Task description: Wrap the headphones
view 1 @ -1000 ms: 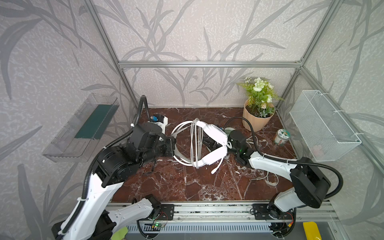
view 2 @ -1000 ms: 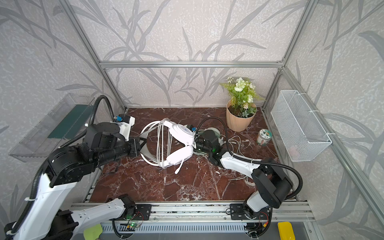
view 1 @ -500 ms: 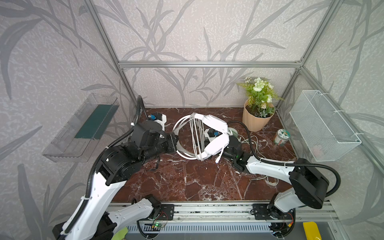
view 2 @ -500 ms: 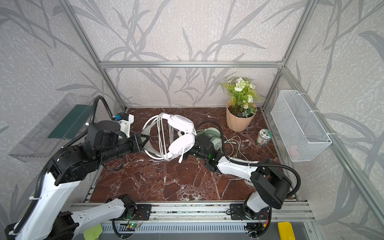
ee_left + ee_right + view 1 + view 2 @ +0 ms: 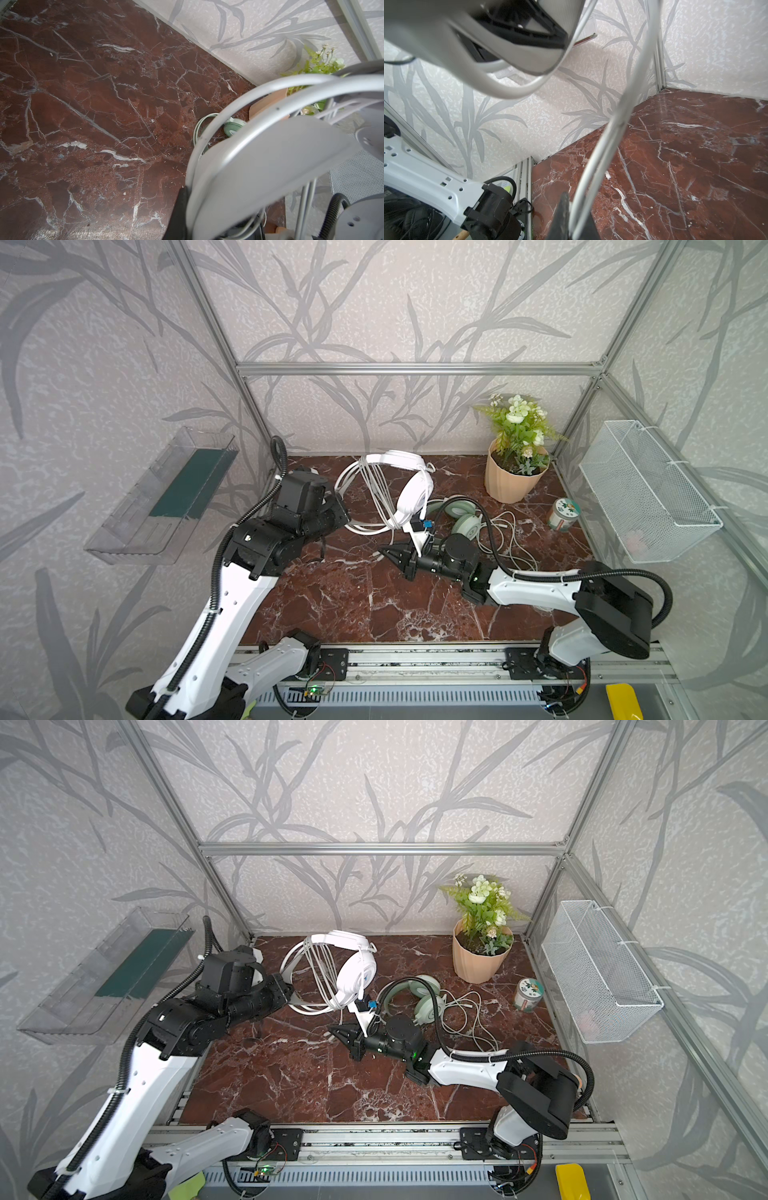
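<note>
**White headset gripped on the left, its cable pinched by the right arm**

I see the white headset (image 5: 412,494) held up in the air above the back of the table (image 5: 353,605), left of the middle, with one ear cup hanging toward the centre. The left end effector (image 5: 340,512) is closed on its double headband from the left side. In the left wrist view the pale bands come out directly from the grip. Several turns of the white cable (image 5: 379,489) lie side by side around the headband. The lower band does not touch the table.

From the headset this cable goes down to the right end effector (image 5: 392,558), which is low over the middle of the table and points to the left. It is closed on the cable. In the right wrist view the strand passes in beside a dark finger (image 5: 563,207).

The mint headset (image 5: 460,519) lies flat on the table just behind the right end effector. Its mint cable (image 5: 514,531) lies in loose loops beside it, toward the right. A flower pot (image 5: 511,483) stands in the back right corner, well apart from both arms.
</note>
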Controlling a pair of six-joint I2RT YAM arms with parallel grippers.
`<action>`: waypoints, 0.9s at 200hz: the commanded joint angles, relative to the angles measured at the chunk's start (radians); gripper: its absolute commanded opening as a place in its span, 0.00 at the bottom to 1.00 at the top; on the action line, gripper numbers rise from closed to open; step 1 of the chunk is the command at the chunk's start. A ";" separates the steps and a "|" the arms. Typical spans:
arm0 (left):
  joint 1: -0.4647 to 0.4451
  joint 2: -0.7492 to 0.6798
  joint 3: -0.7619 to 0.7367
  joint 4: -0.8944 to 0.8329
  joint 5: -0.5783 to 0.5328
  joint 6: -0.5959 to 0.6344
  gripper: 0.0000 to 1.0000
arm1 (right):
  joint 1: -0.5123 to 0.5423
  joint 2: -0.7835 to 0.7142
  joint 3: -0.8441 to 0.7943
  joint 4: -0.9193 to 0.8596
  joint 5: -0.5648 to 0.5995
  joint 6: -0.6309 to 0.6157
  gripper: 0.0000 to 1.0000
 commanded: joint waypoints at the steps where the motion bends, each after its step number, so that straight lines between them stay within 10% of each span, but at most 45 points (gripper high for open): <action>1: 0.007 -0.007 -0.005 0.128 -0.024 -0.041 0.00 | 0.008 0.025 -0.025 0.112 0.019 0.084 0.10; 180: 0.070 0.161 -0.093 0.111 0.002 0.099 0.00 | 0.060 -0.099 -0.291 0.213 0.120 -0.009 0.54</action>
